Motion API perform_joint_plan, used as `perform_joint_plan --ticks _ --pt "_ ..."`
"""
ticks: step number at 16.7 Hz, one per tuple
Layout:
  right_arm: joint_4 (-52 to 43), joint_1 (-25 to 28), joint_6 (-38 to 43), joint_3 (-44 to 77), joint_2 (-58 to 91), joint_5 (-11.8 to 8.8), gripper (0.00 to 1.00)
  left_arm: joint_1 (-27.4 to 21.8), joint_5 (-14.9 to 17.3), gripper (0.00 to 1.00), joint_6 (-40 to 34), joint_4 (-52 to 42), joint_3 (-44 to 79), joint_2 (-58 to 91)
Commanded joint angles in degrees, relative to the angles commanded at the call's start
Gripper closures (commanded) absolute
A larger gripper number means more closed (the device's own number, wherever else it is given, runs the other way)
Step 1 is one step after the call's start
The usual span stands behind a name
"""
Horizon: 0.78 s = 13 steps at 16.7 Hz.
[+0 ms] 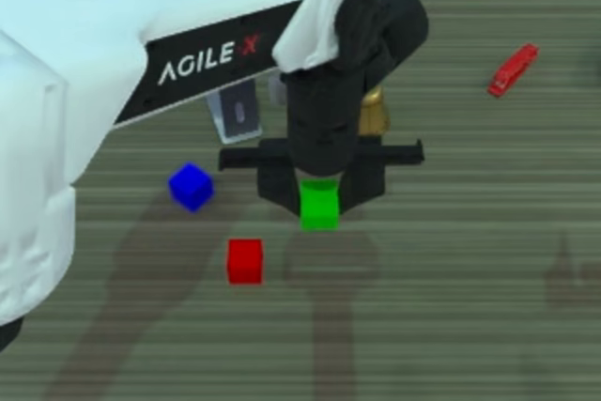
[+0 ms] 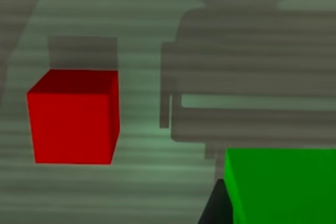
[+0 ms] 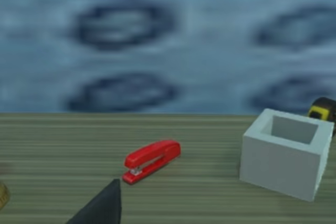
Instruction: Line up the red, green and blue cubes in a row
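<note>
My left gripper (image 1: 319, 192) hangs over the middle of the table, shut on the green cube (image 1: 318, 206). Its shadow falls on the table just below it in the top view. The red cube (image 1: 245, 261) rests on the table to the left of the green cube and nearer the front edge. The blue cube (image 1: 191, 186) lies further left, at an angle. In the left wrist view the green cube (image 2: 281, 184) fills one corner beside a dark finger (image 2: 216, 209), and the red cube (image 2: 73, 116) sits apart from it. Of the right gripper only one dark finger (image 3: 101, 207) shows, in its own wrist view.
A red stapler (image 1: 513, 69) lies at the back right, also in the right wrist view as the stapler (image 3: 152, 161). A grey open box (image 3: 283, 153) and a yellow tape measure (image 3: 323, 109) stand nearby. A pale box (image 1: 235, 110) and a bronze object (image 1: 375, 115) sit behind the left gripper.
</note>
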Motion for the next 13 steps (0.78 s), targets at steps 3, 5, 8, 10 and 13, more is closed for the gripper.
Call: perform_joint_plan --ticks 3,5,8,10,13 --pt "0.0 0.0 0.0 0.0 0.0 0.0 0.0 0.21 0.05 1.0 0.16 0.31 -0.3 -0.22" --pt "0.0 0.0 0.0 0.0 0.0 0.0 0.0 0.19 0.06 1.0 0.24 2.41 -1.85 0.31" --pt "0.0 0.0 0.0 0.0 0.0 0.0 0.0 0.29 0.07 1.0 0.19 8.07 -5.93 1.94" --pt "0.0 0.0 0.0 0.0 0.0 0.0 0.0 0.26 0.05 1.0 0.23 11.88 -8.58 3.02" --pt "0.0 0.0 0.0 0.0 0.0 0.0 0.0 0.21 0.04 1.0 0.26 13.9 -10.15 3.75"
